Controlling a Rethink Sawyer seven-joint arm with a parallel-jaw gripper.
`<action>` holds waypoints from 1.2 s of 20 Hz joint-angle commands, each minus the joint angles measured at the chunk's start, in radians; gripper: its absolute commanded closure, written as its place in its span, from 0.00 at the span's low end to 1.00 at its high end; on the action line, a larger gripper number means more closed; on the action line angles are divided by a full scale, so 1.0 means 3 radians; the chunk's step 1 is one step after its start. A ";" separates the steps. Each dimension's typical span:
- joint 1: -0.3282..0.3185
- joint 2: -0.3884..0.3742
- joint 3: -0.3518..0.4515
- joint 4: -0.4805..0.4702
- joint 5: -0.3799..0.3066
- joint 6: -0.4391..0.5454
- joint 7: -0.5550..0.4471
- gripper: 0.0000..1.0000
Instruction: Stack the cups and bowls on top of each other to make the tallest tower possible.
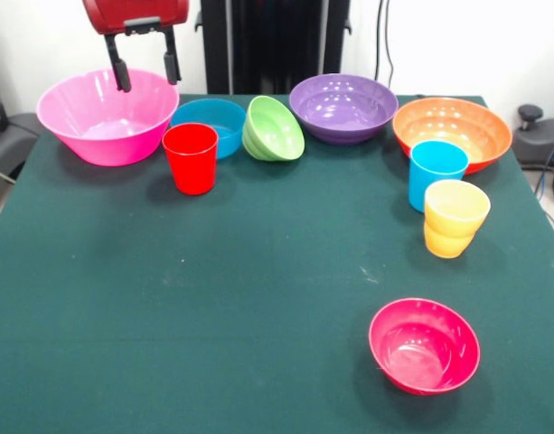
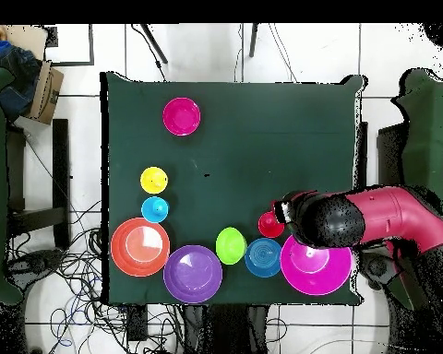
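The green worktop [image 1: 213, 298] has wide open room across its middle and along most of the near edge. Nearly everything crowds the far edge, and a few pieces run down the right side in the front view.

At the far left corner sits the big pink bowl [image 1: 105, 117]. The claw [image 1: 146, 70] hangs well above the height of its rim, its two black fingers [image 1: 120, 70] spread apart and holding nothing. In the overhead view the arm [image 2: 391, 214] reaches in across that corner, covering part of the pink bowl.

Along the far edge from there come the blue bowl [image 1: 213, 122], the green bowl [image 1: 275, 129] tipped on its side against it, the purple bowl [image 1: 343, 107], then the orange bowl [image 1: 452, 131] by the far right corner.

The red cup [image 1: 191, 157] stands upright just in front of the pink and blue bowls, close under the claw's path. The sky-blue cup [image 1: 436, 172] stands before the orange bowl, with the yellow cup [image 1: 455, 217] just beside it. The small crimson bowl [image 1: 425, 344] sits alone near the near edge, well apart from the rest.
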 commanded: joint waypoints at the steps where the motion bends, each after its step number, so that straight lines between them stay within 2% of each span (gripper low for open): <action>1: 0.0073 0.0106 0.0032 0.0078 -0.0330 0.0168 -0.1116 0.00; 15: 0.0104 0.0408 -0.0063 0.0076 -0.0659 0.0000 -0.1067 0.00; 18: 0.0040 0.0299 0.0016 0.0213 -0.0619 0.0028 -0.1105 0.00; 22: -0.0063 0.0064 0.0100 0.0482 -0.0538 -0.0058 -0.0956 0.00; 24: -0.0061 0.0068 0.0110 0.0466 -0.0534 -0.0047 -0.0946 0.00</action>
